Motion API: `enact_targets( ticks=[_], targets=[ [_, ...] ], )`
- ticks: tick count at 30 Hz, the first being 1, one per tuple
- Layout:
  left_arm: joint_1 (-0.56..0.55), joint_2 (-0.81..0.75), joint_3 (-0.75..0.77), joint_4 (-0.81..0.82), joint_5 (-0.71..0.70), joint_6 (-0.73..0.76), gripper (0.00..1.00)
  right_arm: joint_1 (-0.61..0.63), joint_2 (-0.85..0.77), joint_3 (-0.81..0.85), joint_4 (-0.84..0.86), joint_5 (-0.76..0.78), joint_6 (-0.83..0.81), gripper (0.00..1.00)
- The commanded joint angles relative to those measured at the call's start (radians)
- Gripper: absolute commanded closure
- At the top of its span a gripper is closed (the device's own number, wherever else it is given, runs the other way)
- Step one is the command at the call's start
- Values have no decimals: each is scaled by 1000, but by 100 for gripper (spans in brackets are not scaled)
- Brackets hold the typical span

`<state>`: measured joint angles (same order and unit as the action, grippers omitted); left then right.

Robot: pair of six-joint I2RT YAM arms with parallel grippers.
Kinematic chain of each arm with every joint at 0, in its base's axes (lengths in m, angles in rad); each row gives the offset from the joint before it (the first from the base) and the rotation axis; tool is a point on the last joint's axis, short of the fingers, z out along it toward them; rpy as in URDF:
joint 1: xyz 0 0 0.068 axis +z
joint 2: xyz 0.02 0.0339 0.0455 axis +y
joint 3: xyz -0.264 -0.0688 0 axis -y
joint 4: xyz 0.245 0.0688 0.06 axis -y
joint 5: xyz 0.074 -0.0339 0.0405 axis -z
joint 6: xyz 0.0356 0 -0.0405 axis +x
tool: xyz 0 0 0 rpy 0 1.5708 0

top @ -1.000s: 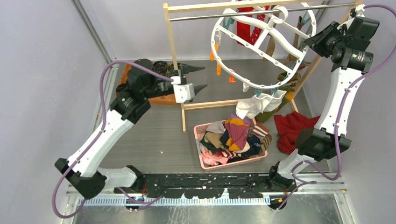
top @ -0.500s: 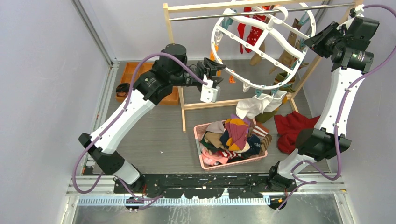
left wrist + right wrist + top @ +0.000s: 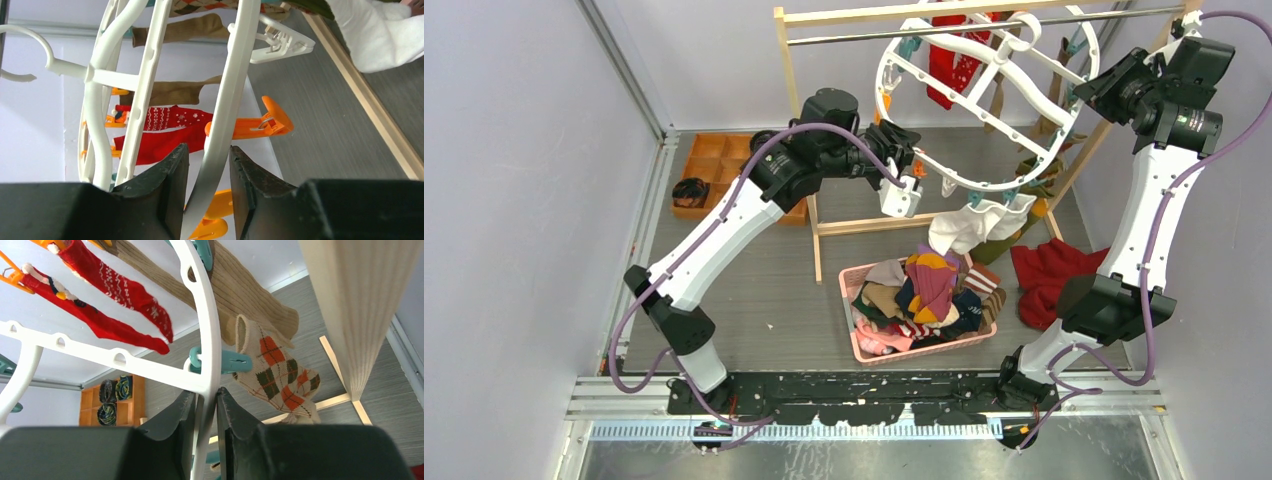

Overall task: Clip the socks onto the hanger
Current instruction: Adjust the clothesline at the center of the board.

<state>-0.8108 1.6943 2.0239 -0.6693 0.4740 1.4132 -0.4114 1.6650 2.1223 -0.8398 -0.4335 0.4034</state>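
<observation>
The hanger [image 3: 994, 187], a white oval ring with crossbars, hangs tilted from the rack rail. My left gripper [image 3: 904, 150] is at its left rim. In the left wrist view the rim [image 3: 235, 75] runs between that gripper's [image 3: 208, 148] jaws, with a gap showing on the right side. My right gripper [image 3: 1084, 92] is shut on the ring's right rim [image 3: 207, 330], its fingers [image 3: 205, 391] pressed on both sides. Red patterned socks [image 3: 125, 290], a beige sock [image 3: 240, 295] and an argyle sock [image 3: 277, 370] hang from pegs. More socks [image 3: 929, 285] are heaped in a pink basket [image 3: 849, 300].
A wooden rack post [image 3: 789, 80] stands just left of my left gripper. A white sock [image 3: 969, 225] dangles under the ring. A red cloth [image 3: 1049, 275] lies right of the basket. An orange tray [image 3: 724, 155] with black rolls sits at back left. An orange peg [image 3: 260, 125] juts from the rim.
My left arm has swung right from beside the rack post to the hanger's left rim, and its jaws have narrowed around it. The right arm has held still.
</observation>
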Motion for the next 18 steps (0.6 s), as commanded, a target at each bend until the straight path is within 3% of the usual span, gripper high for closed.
enact_targets(
  ticks=[1,6,12,18],
  targets=[
    [-15,18,62,-26,-76,56,66,4,-33,3,39,-26,-34,83],
    [-42,25,65,-4,-115,34,83,3,-47,4,37,-27,-50,80],
    [-94,25,66,17,-243,-43,99,-52,-78,15,36,-53,-46,61],
    [-145,22,68,19,-378,-100,100,-125,-129,30,17,-133,-68,45]
  ],
)
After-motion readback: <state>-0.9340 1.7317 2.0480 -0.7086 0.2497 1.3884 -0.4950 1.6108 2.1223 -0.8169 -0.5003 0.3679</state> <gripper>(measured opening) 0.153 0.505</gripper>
